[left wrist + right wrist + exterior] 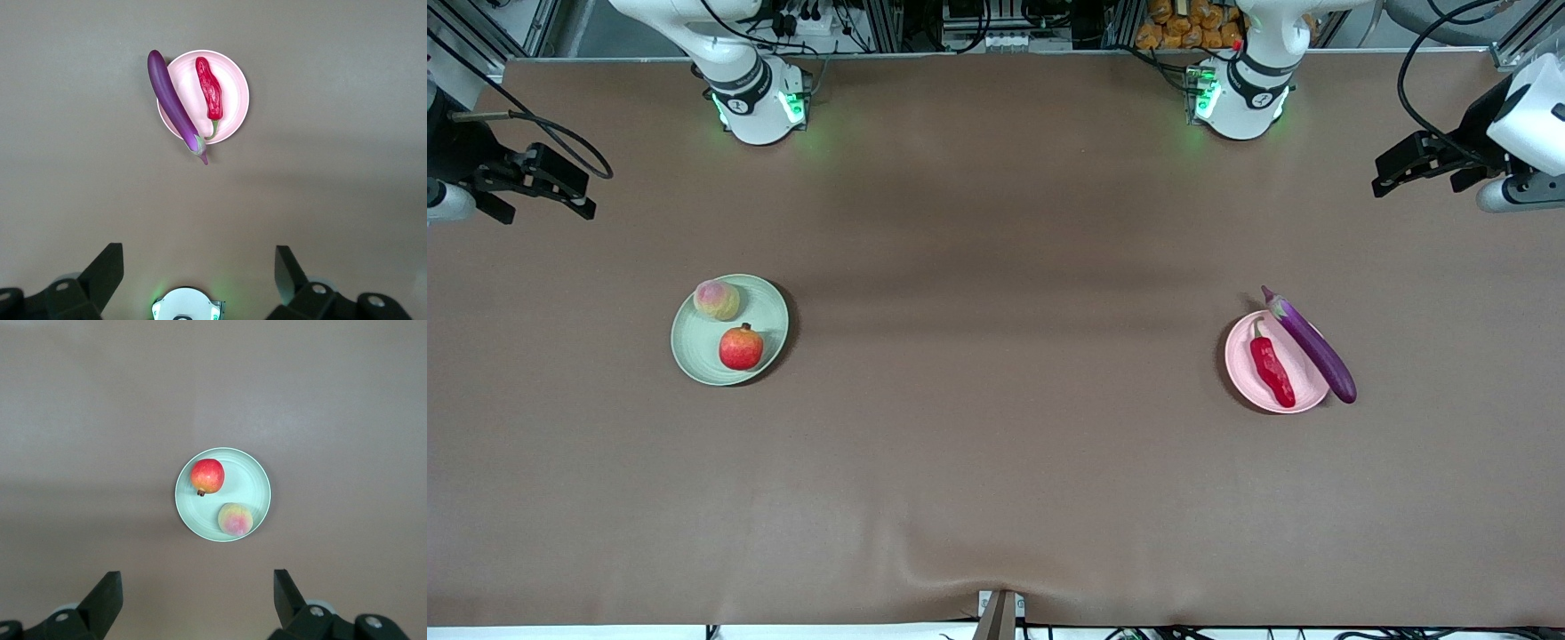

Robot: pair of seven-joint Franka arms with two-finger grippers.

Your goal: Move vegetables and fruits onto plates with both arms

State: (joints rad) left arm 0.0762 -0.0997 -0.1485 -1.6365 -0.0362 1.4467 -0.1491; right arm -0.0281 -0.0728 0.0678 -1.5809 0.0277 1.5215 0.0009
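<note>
The peach (717, 300) and pomegranate (741, 347) are seen on the green plate (694, 360) at center-left of the front view. The chili (1271, 364) lies on the pink plate (1240, 373) at center-right, with the eggplant (1310, 344) resting across its rim. The task is judged essentially done: the left gripper (1418, 164) at the upper right and the right gripper (538, 187) at the upper left are held high with fingers apart and empty.

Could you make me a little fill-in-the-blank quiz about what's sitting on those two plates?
1. The peach and the pomegranate lie on the pale ____ plate.
2. The red chili pepper lies on the pale ____ plate.
3. The long purple ____ rests across that plate's rim, beside the chili pepper.

Missing words: green; pink; eggplant
</note>
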